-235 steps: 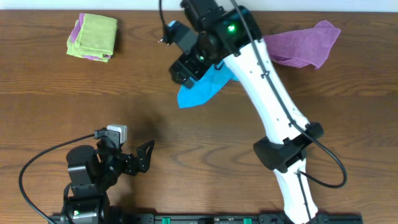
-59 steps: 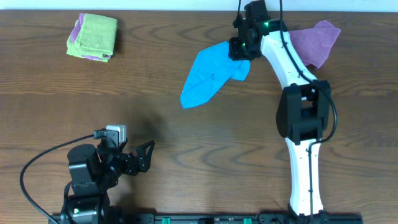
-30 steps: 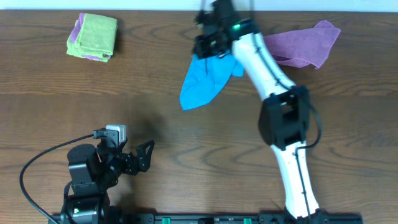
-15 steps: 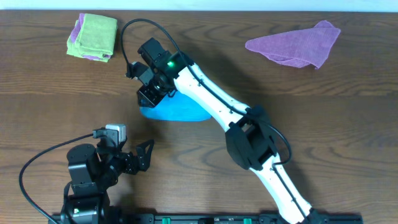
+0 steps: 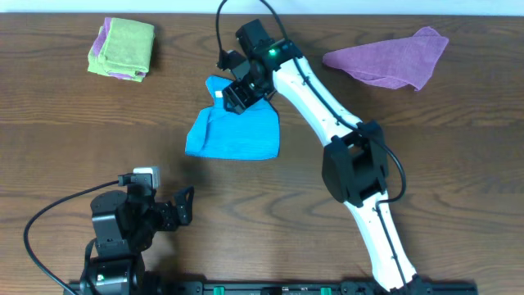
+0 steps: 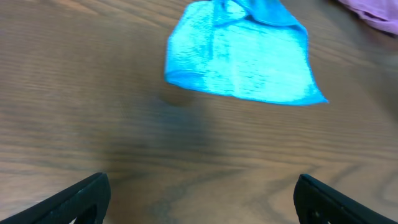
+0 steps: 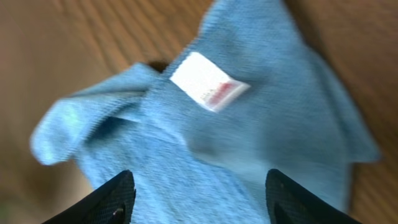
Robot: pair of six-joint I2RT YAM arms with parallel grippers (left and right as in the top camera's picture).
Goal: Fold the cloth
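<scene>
The cloth (image 5: 233, 135) lies mid-table, its far corner bunched under the right gripper (image 7: 205, 196), whose fingers stand apart with nothing held, like the left gripper's (image 6: 202, 199), so a pinch there may catch two layers and fold crooked.

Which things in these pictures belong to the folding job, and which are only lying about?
Belong to the job:
- blue cloth, spread on the table
- right gripper, open, over the cloth's far part

Only lying about:
- purple cloth, crumpled
- green cloth, already folded
</scene>
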